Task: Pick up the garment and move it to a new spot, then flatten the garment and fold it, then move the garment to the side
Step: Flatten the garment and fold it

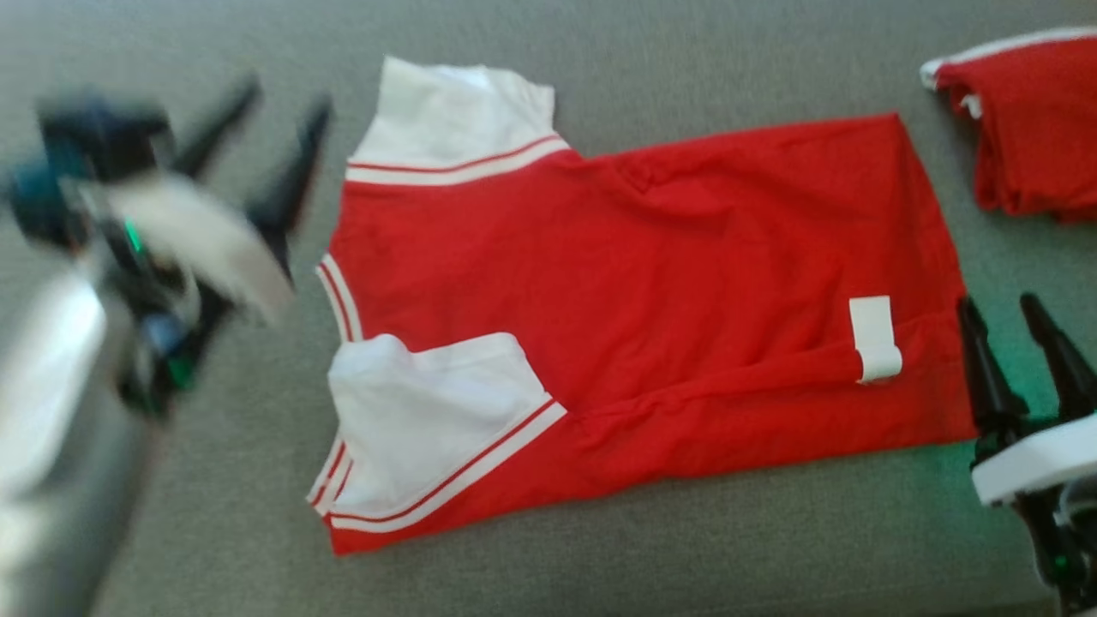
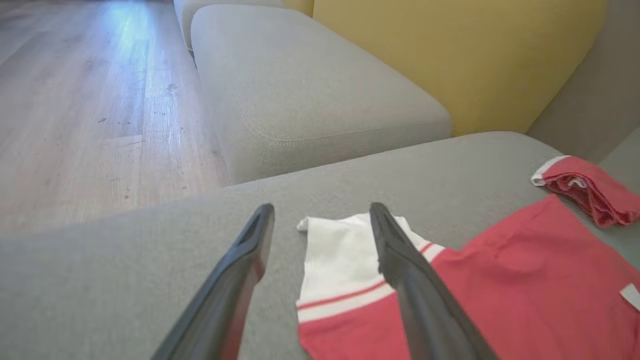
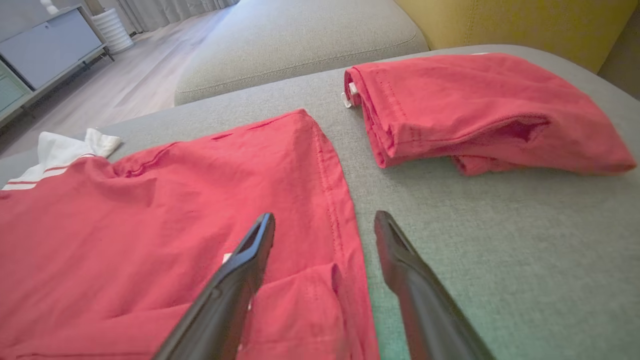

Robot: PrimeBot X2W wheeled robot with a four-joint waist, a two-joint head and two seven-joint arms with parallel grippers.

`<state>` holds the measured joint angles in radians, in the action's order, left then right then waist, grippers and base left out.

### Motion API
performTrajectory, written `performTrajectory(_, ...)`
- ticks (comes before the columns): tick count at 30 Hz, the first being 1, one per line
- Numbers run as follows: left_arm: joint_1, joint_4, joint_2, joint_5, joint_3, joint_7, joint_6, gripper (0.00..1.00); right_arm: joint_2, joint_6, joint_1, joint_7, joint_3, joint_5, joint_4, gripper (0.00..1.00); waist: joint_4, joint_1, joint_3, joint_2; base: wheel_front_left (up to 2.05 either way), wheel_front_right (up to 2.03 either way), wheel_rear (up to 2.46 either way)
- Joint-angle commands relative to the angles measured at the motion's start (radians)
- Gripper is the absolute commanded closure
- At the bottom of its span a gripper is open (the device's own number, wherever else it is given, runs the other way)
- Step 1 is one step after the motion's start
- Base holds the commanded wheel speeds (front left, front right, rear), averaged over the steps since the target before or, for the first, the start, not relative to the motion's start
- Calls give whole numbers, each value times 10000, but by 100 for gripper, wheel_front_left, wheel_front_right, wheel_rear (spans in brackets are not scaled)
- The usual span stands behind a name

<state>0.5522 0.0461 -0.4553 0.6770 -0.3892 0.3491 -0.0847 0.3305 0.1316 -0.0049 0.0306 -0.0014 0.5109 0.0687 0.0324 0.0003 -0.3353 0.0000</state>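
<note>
The garment [image 1: 634,317] is a red shirt with white, red-striped sleeves, lying spread on the grey cushion [image 1: 600,566] with one long side folded inward. A white label [image 1: 874,338] lies near its hem. My left gripper [image 1: 278,103] hovers open, blurred, just left of the far white sleeve [image 2: 345,260]; nothing sits between its fingers. Beside the hem at the right, my right gripper [image 1: 1003,313] stands open and empty, its fingers straddling the hem edge [image 3: 335,200] in the right wrist view.
A second red garment [image 1: 1028,128] lies folded at the far right of the cushion, also seen as a folded red bundle [image 3: 480,110]. Beyond are another grey cushion [image 2: 310,85], a yellow backrest [image 2: 450,55] and wooden floor [image 2: 85,100].
</note>
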Motion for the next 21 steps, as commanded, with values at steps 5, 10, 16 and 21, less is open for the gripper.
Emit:
performTrajectory(5,2967,935,-507,241,13,1461,-302,0,314,-9,-518,-110,208,-120,-423,0,496,-3,-1289,0,0,0,0)
performTrajectory(10,4949,2439,-392,353,-647,2614,-414,0,264,-9,-831,-267,287,-135,-352,0,757,-3,-1849,0,0,0,0)
performTrajectory(16,5897,3904,-375,300,-1314,3372,-444,0,153,-9,-1058,-479,389,-106,-173,0,1026,-3,-2178,0,0,0,0)
performTrajectory(21,5991,4454,-501,346,-1742,3497,-455,0,95,-9,-1085,-658,413,-77,9,0,1092,-3,-2279,0,0,0,0)
